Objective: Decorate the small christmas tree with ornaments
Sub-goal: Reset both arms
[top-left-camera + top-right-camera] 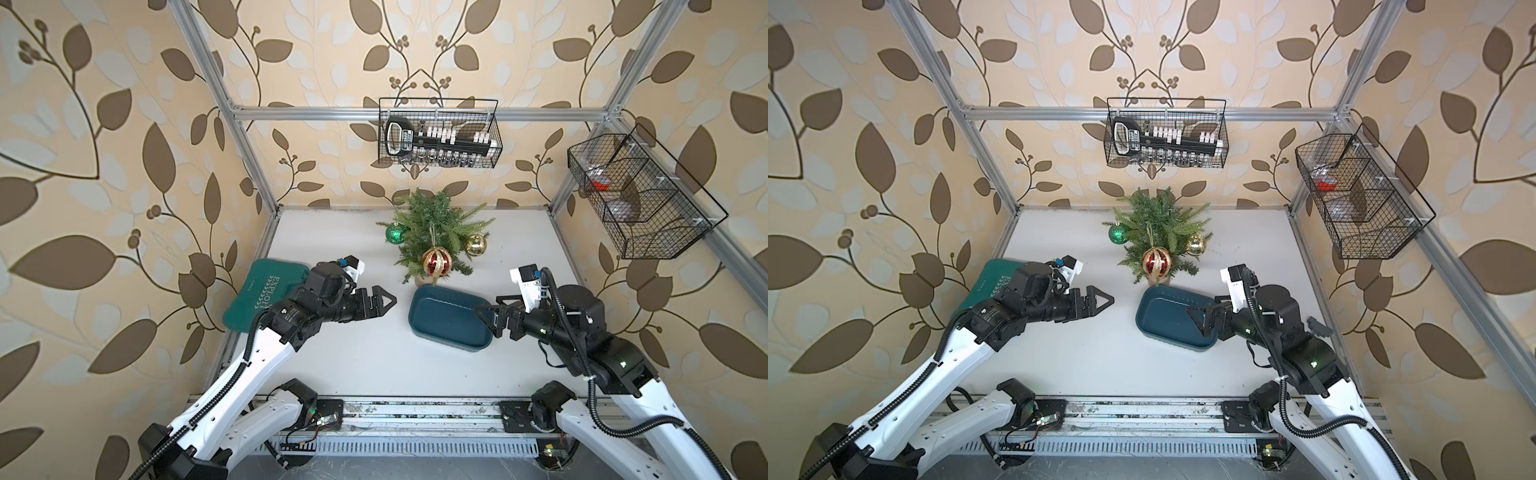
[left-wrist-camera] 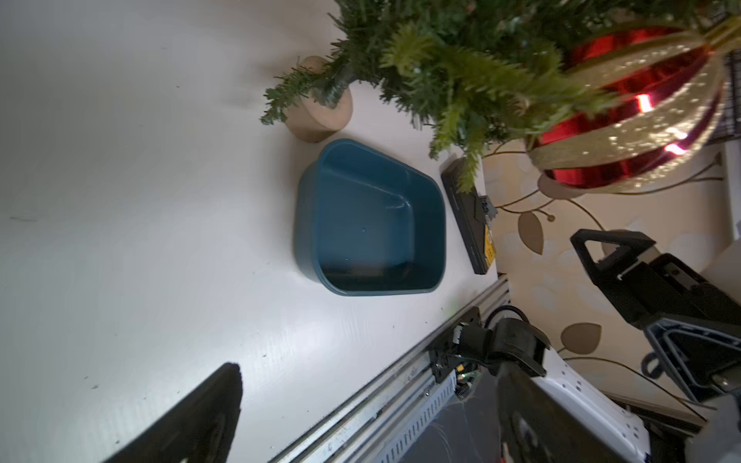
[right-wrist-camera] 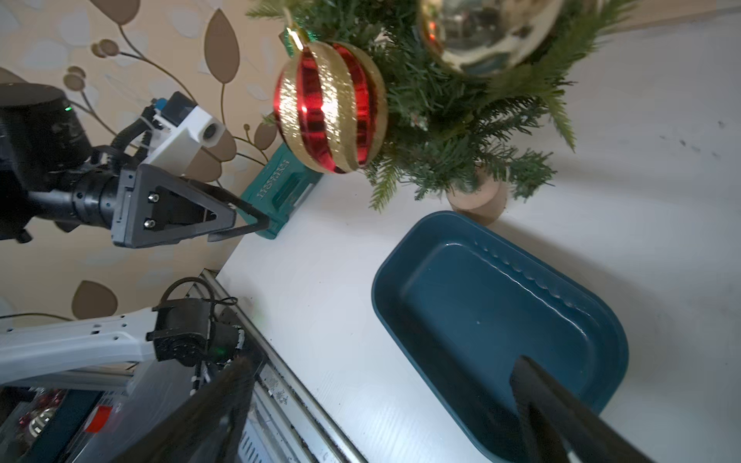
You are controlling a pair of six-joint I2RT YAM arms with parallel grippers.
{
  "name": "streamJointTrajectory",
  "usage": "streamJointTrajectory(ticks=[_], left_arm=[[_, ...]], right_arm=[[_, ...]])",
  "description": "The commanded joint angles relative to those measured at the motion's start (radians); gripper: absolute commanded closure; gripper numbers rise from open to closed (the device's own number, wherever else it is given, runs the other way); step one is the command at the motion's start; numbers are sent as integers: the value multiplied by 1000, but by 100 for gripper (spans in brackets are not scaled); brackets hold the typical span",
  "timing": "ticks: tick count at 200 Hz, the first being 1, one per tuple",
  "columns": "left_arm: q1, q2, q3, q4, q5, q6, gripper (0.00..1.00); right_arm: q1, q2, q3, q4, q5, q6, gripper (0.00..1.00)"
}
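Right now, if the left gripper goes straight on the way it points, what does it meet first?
Probably the teal tray, the nearest thing in that line. If the left gripper rides above its rim, which I cannot judge, the table top comes next.

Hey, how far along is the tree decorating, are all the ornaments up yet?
Done: the green ornament, gold ornament and red striped ornament all hang on the small christmas tree, and the teal tray is empty.
In hand: nothing. The left tool and right tool are both open, clear of the tree.
Left: no loose ornament shows on the table, so the job looks finished.
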Motion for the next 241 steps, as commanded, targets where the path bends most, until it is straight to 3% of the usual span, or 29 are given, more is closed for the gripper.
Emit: streamJointTrajectory(ticks=[1, 27, 45, 61, 78, 89, 107, 128, 161, 184, 197, 215, 233, 241], left_arm=[[-7, -16, -50, -22, -146, 17, 1], [-6, 15, -80, -24, -366, 5, 1], [-5, 39, -89, 7, -555, 40, 1], [8, 84, -90, 58, -720, 114, 1], [73, 137, -93, 145, -840, 190, 1], [149, 171, -106, 220, -839, 232, 1], [272, 230, -117, 308, -828, 254, 1], [336, 308, -129, 395, -895, 315, 1], [367, 432, -201, 625, -951, 412, 1], [368, 466, -299, 897, -904, 471, 1], [368, 503, -318, 966, -908, 503, 1], [368, 528, -396, 1141, -894, 531, 1], [369, 585, -458, 1318, -819, 584, 1], [369, 586, -445, 1290, -796, 584, 1]], right_arm=[[-3, -23, -111, 92, 147, 46, 0], [-3, -21, -234, 208, 344, 62, 0], [-4, -26, -325, 350, 575, 75, 0], [-3, -10, -404, 559, 765, 6, 0], [-16, 75, -467, 804, 961, -98, 0], [-52, 164, -447, 864, 1033, -112, 1], [-149, 302, -402, 917, 1025, -152, 1], [-261, 421, -395, 998, 1015, -178, 1], [-402, 522, -486, 1206, 913, -162, 0], [-412, 629, -558, 1427, 908, -188, 0], [-418, 695, -604, 1568, 904, -165, 0], [-424, 782, -621, 1708, 832, -210, 0], [-446, 799, -576, 1633, 677, -245, 0], [-459, 821, -576, 1664, 580, -277, 0]])
